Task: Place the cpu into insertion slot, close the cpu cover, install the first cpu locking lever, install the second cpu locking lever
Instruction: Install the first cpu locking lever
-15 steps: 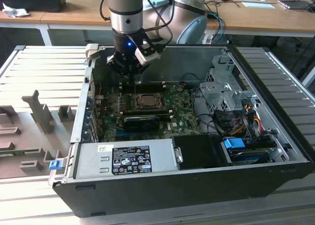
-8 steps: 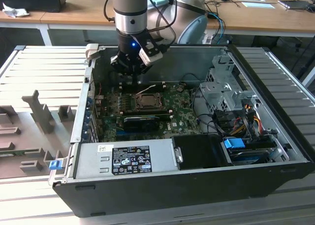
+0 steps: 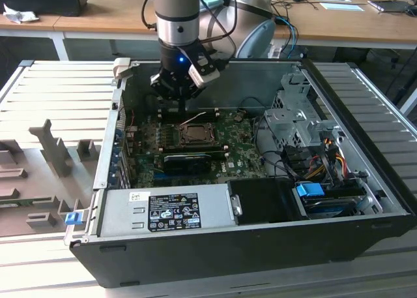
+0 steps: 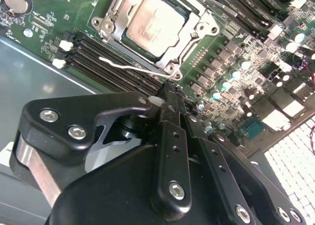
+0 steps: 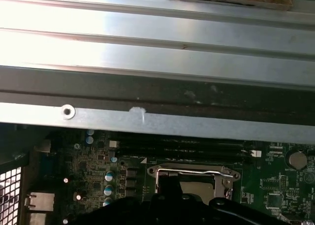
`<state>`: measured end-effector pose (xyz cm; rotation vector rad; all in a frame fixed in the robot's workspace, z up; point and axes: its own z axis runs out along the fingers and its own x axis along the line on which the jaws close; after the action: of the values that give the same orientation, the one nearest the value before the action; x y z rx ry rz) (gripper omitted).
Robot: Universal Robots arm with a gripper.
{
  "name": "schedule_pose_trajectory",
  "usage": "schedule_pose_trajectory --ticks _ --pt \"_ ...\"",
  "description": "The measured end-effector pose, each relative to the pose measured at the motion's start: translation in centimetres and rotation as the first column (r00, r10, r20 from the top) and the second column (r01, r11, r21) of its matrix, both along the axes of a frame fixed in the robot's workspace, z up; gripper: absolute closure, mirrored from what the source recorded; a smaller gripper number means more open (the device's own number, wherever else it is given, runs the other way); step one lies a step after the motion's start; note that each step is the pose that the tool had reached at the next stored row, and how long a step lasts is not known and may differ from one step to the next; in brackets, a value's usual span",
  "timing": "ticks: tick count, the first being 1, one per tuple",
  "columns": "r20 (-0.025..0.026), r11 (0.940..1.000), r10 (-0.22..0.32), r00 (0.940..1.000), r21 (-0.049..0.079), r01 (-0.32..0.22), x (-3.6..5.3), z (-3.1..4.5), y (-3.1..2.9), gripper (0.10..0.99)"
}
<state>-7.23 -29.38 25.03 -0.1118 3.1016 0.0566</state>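
- Second wrist view, read across: the lever point(image 4: 129, 66) is being seen as a thin silver wire along one edge of the cover point(image 4: 114, 19). One end is sticking out over the memory slots point(image 4: 98, 50).
- The lever is being judged not yet hooked, so fitting the first lever is being taken as the step in hand.
- The cpu point(image 4: 156, 22) is being seen seated in the slot point(image 3: 180, 135), with the cover lying flat around it. Placing and closing are being judged done.
- To do the step well, pressure is best being applied near the lever's outer end, down first and then sideways under its hook. The tips are being kept off the cpu top and the memory slots, and the cover is being watched for any lifting.
- The gripper point(image 4: 170, 89) is being held just beside the lever's other end, by the cover's corner. Its fingers appear drawn fully together, with nothing being gripped between them. Contact with the lever cannot be told.
- Exterior view: the gripper point(image 3: 180, 105) is being held low inside the case point(image 3: 260, 83), just behind the slot.
- The exterior view's right: the drive cage point(image 3: 293, 119) is lying well apart from the work.
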Motion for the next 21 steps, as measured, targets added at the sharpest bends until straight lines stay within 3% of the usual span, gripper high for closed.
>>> schedule_pose_trajectory --ticks 3,4,6,15,18,21 --pt "-0.0002 1.0 0.0 1.0 0.004 0.0 0.17 -0.15 -0.01 0.98" --pt "0.0 0.9998 0.0 1.0 0.022 0.0 0.2 -0.18 -0.02 0.98" --pt "0.0 0.9994 0.0 1.0 0.035 0.0 0.22 -0.22 -0.05 0.98" --pt "0.0 0.9994 0.0 1.0 0.035 0.0 0.27 -0.35 -0.22 0.98" --pt "0.0001 0.9988 0.0 1.0 0.05 0.0 0.9 -0.77 -0.34 0.98" --pt "0.0 0.9987 0.0 1.0 0.051 0.0 1.31 -1.53 -0.34 0.98"
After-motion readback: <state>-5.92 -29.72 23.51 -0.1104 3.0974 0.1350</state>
